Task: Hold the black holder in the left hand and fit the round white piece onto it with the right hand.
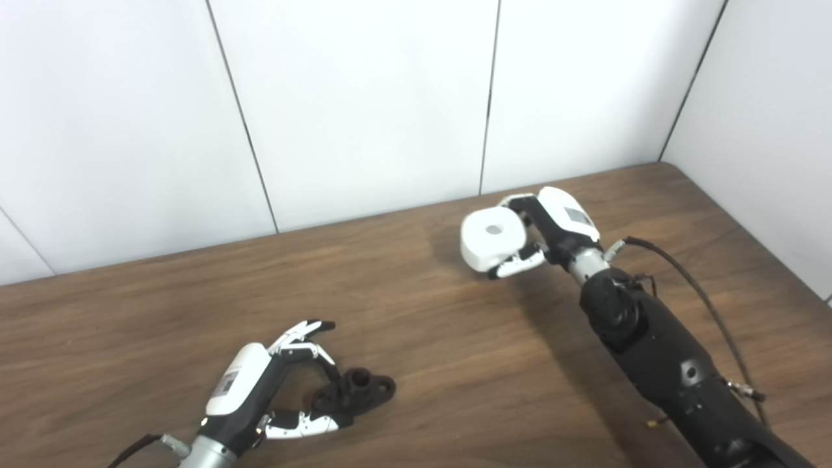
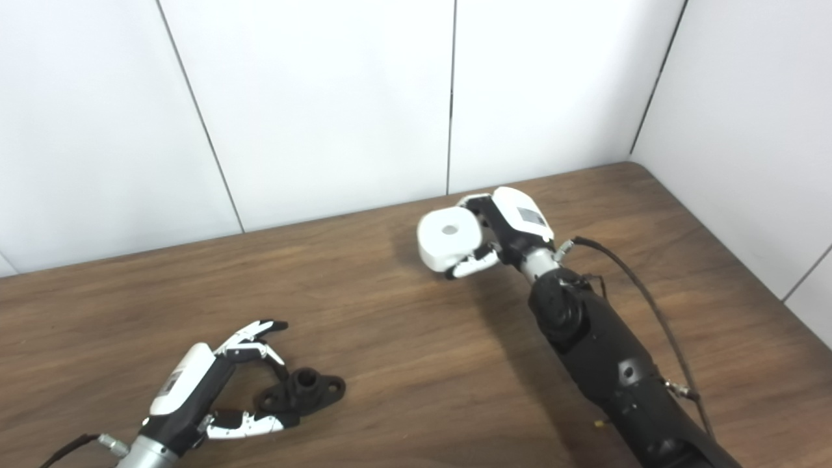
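Note:
The black holder [image 1: 356,390] lies flat on the wooden table [image 1: 455,364] at the front left; it also shows in the right eye view [image 2: 305,388]. My left hand [image 1: 273,383] is open around its left end, thumb along the near side and fingers arched over the far side, with the holder resting on the table. My right hand [image 1: 543,234] is shut on the round white piece [image 1: 492,237], a thick white disc with a small centre hole. It holds the piece above the back of the table, well to the right of the holder.
White wall panels [image 1: 364,97] stand behind the table and along its right side. A black cable [image 1: 702,299] runs along my right forearm. The table's right edge lies close to my right arm.

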